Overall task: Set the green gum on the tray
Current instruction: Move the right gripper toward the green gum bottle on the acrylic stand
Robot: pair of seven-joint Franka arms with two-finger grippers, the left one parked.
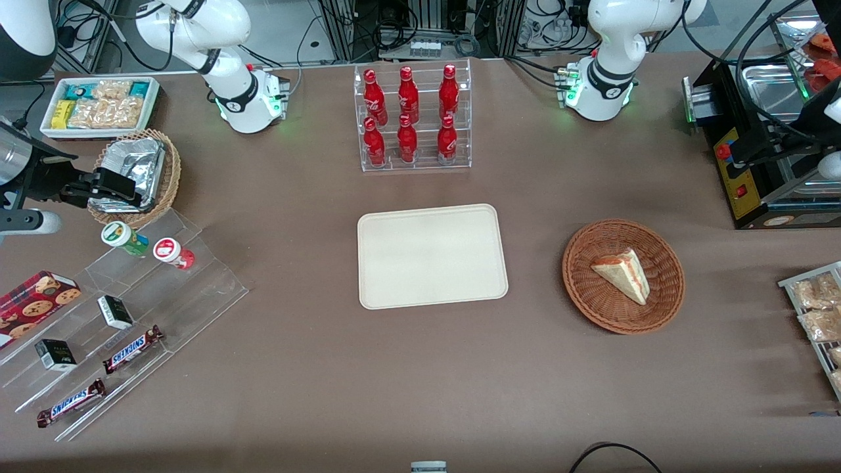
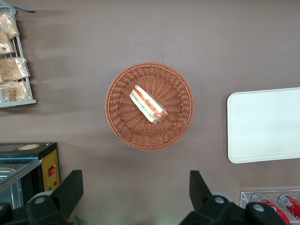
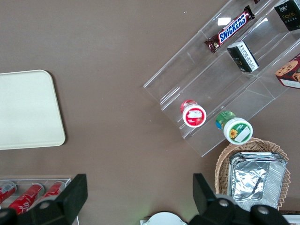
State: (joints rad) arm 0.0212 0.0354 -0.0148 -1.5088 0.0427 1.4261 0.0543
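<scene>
On the top step of a clear stepped rack (image 1: 125, 309) at the working arm's end of the table, the green gum (image 1: 123, 238) stands beside a red bottle (image 1: 173, 253). The gripper (image 1: 112, 187), fingers spread and holding nothing, hovers above a wicker basket (image 1: 167, 177) just past the gum. The tray (image 1: 431, 256) lies bare mid-table, well apart.

A robotics lab staged as a snack counter: cabling and equipment racks (image 1: 427, 26) ring a brown surface (image 1: 420, 368) bearing acrylic display steps (image 1: 125, 315) and a cola rack (image 1: 412, 118).
</scene>
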